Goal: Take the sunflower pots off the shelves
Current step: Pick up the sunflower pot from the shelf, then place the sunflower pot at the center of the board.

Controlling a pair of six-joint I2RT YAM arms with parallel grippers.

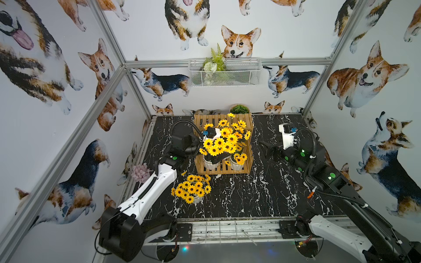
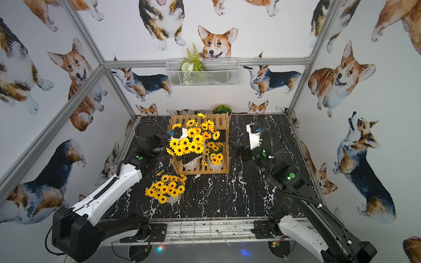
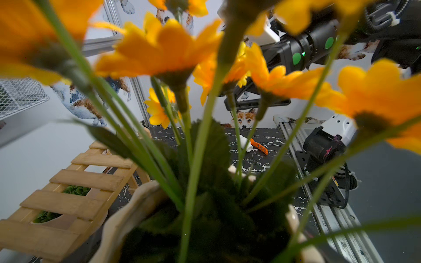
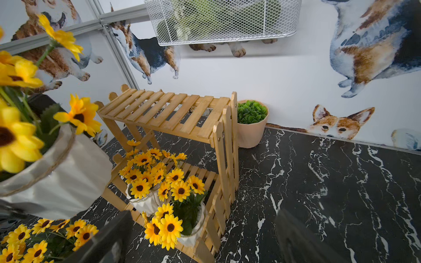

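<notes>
The wooden shelves (image 1: 200, 123) (image 4: 170, 107) stand at the back middle, with the top tier bare. My left gripper (image 1: 217, 158) is shut on a sunflower pot (image 1: 218, 143) (image 4: 59, 173) and holds it tilted in the air above the front left of the shelves. In the left wrist view, that pot's rim (image 3: 127, 216) and stems fill the picture and hide the jaws. Two sunflower pots (image 4: 145, 200) (image 4: 191, 227) sit on the lower tier. Another sunflower pot (image 1: 191, 190) (image 2: 166, 190) stands on the table in front. My right gripper (image 1: 266, 148) (image 4: 204, 214) is open and holds nothing, right of the shelves.
A beige bowl of green foliage (image 1: 239, 109) (image 4: 250, 123) stands behind the shelves' right end. A white wire basket (image 1: 225, 72) with a fern hangs on the back wall. A pink flower bunch (image 1: 140, 173) sits at the table's left edge. Frame posts and walls close in three sides.
</notes>
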